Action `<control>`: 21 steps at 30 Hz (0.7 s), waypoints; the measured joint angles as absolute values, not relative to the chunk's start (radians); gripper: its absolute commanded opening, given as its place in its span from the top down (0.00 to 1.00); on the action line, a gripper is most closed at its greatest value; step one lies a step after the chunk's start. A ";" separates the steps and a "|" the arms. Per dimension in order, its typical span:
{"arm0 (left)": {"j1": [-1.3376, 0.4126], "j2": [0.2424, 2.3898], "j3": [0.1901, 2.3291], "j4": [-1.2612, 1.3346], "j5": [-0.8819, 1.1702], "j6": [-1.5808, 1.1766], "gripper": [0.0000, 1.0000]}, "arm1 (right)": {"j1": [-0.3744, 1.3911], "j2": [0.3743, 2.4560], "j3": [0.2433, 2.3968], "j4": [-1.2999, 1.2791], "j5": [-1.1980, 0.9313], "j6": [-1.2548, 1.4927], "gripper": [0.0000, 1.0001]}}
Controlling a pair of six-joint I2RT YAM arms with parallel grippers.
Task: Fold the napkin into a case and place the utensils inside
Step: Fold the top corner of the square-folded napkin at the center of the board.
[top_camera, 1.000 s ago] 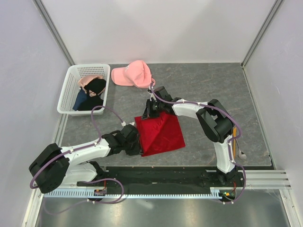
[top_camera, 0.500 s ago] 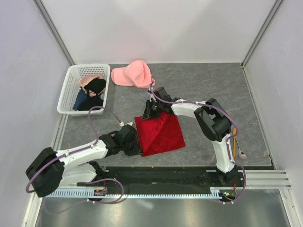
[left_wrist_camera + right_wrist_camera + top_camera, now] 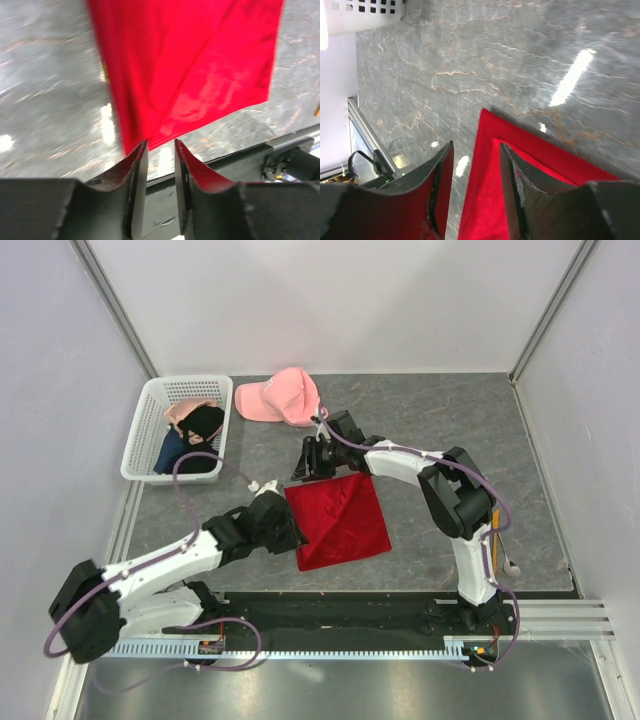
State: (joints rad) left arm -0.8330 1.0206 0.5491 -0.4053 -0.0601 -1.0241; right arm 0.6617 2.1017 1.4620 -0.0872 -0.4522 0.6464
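A white basket [image 3: 138,445] at the far left of the grey surface [image 3: 450,410] holds black, blue and peach garments [image 3: 203,422]; a pink cap [image 3: 285,395] lies just beside it

1. The napkin [image 3: 340,520] no longer stands up in a raised ridge. Its corner nearest the pink cap [image 3: 280,397] is down, and the cloth lies flat as a rough square
2. The right gripper [image 3: 310,470] has let go of that corner. Its jaws now stand apart, and it sits slightly nearer the pink cap than before, over the napkin's cap-side edge
3. The left gripper [image 3: 290,532], on the napkin's side away from the pink cap, has parted its jaws a little more, and a corner of the cloth lies right at its fingertips
4. The left arm reaches out straighter toward the pink cap, and its shoulder end has swung further away from the cap
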 measured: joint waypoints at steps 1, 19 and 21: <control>-0.833 1.062 0.569 -0.385 -0.047 -1.018 0.68 | 0.653 2.089 1.454 -0.095 -0.452 0.640 0.50; -0.833 1.359 0.643 -0.178 0.094 -0.944 0.70 | 0.479 1.798 1.099 -0.176 -0.433 0.525 0.74; -0.833 1.359 0.643 -0.175 0.103 -0.941 0.70 | 0.480 1.798 1.092 -0.189 -0.413 0.513 0.74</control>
State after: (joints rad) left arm -0.8330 1.3590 0.6434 -0.1745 0.1028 -0.9413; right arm 0.4805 1.7977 1.0924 -0.1886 -0.4129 0.5125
